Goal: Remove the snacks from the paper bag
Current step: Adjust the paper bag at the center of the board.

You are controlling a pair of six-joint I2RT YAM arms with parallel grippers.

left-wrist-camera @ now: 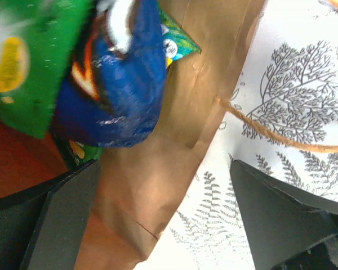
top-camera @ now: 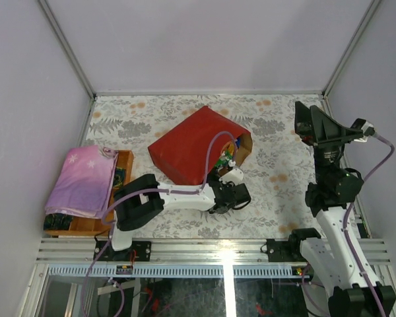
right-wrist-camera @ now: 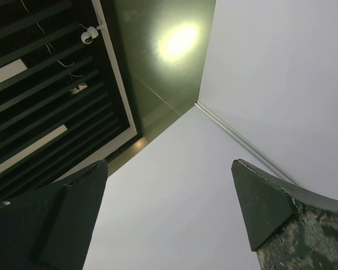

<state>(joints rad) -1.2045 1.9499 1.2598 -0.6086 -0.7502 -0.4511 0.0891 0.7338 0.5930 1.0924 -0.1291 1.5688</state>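
Observation:
The red paper bag (top-camera: 188,145) lies on its side mid-table, its mouth facing right. Snacks (top-camera: 228,158) show just inside the mouth. In the left wrist view a blue chip bag (left-wrist-camera: 121,84) and a green packet (left-wrist-camera: 28,56) rest on the bag's brown inside (left-wrist-camera: 158,163), and a string handle (left-wrist-camera: 270,132) trails over the cloth. My left gripper (top-camera: 230,174) is open at the mouth; in its own view (left-wrist-camera: 165,169) the bag's lower lip lies between the jaws, a short way from the blue bag. My right gripper (top-camera: 319,122) is raised, open and empty, and points at the ceiling (right-wrist-camera: 170,163).
A wooden tray (top-camera: 125,162) stands at the left edge with a folded purple cloth (top-camera: 84,179) over it. The floral tablecloth (top-camera: 277,165) covers the table. White enclosure walls stand on three sides.

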